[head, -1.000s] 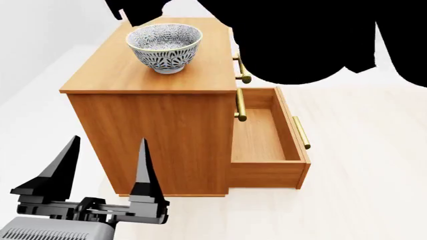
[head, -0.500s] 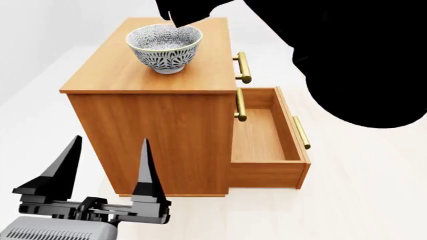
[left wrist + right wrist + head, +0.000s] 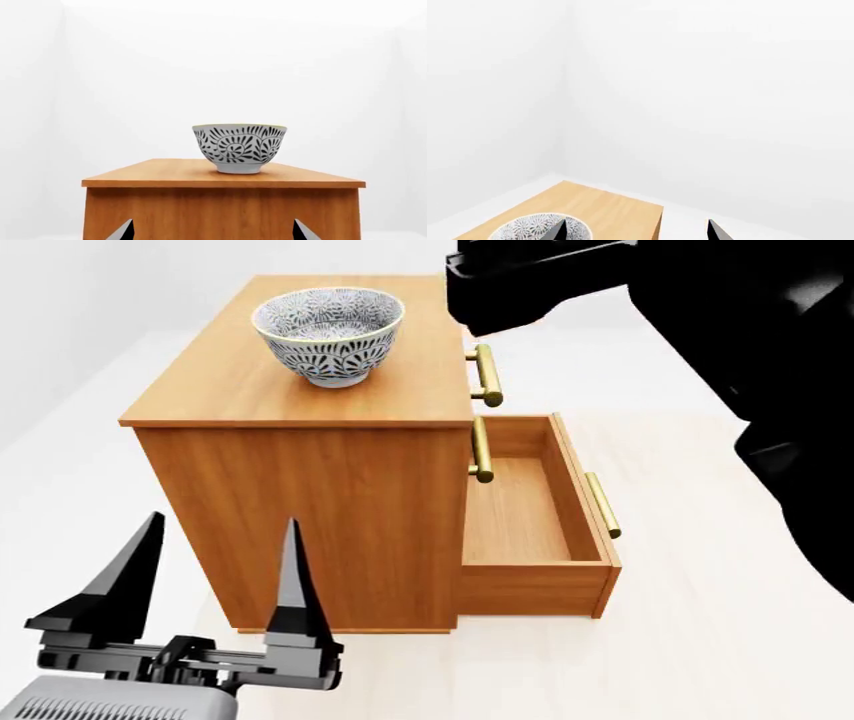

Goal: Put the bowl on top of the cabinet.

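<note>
While the bowl [image 3: 328, 335] is sitting upright on the flat top of the cabinet [image 3: 307, 510], neither gripper is touching it. It's resting on its little foot toward the near part of the top, and from the left wrist view the bowl [image 3: 239, 148] is standing level near the middle of the wooden surface, with the cabinet [image 3: 223, 210] filling the lower part of that shot.

The left gripper [image 3: 207, 585] is hanging low in front of the cabinet's plain side panel, well below the bowl, with its two pointed black fingers spread wide apart and nothing between them. In the left wrist view only the two fingertips are poking into the edge of the frame, wide apart too.

The right arm [image 3: 707, 330] is showing up as a big dark silhouette looming over the far right corner of the cabinet in the head view, so I can't really make out the fingers from there. The right wrist view is helping though: the right gripper [image 3: 635, 231] is showing two tips set well apart, empty, with the bowl [image 3: 540, 231] just beside one tip and the cabinet top [image 3: 607, 210] below.

On the cabinet's front, the bottom drawer [image 3: 534, 520] is standing pulled out and the brass handles [image 3: 487, 375] are catching the light.
</note>
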{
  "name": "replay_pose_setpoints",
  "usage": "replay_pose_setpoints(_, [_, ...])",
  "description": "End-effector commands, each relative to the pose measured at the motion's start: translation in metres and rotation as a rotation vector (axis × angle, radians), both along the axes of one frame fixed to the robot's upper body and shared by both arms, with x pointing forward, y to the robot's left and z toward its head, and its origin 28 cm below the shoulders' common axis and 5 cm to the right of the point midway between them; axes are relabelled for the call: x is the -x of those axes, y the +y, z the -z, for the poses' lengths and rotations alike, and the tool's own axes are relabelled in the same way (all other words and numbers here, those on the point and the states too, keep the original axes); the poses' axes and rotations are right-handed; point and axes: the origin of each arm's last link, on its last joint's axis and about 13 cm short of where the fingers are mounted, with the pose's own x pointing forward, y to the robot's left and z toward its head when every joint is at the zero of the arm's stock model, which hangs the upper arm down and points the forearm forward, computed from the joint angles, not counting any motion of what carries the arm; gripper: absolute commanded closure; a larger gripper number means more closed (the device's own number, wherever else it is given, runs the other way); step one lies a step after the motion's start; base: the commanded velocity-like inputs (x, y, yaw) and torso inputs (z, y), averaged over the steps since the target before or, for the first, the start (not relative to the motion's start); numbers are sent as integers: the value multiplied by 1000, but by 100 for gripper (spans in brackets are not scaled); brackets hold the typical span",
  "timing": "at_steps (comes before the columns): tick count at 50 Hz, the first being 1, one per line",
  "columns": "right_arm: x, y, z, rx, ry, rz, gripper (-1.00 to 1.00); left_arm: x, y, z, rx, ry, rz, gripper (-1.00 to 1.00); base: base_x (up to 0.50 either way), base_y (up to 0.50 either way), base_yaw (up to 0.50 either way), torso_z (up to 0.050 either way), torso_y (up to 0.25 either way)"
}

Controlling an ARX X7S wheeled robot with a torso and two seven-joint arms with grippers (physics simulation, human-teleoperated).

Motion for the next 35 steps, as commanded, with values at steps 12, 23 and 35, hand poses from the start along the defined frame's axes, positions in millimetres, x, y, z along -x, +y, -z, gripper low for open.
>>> replay_pose_setpoints(12, [20, -26, 30, -21, -22, 56, -100, 1, 1, -1, 2, -4, -5, -100, 0, 0, 0, 0, 0])
replay_pose_setpoints(23, [23, -38, 61, -61, -3, 81, -100, 0, 1, -2, 2, -7, -6, -100, 0, 0, 0, 0, 0])
replay_pose_setpoints(35, [34, -48, 92, -90, 8, 98, -100, 0, 2, -3, 3, -8, -10, -100, 0, 0, 0, 0, 0])
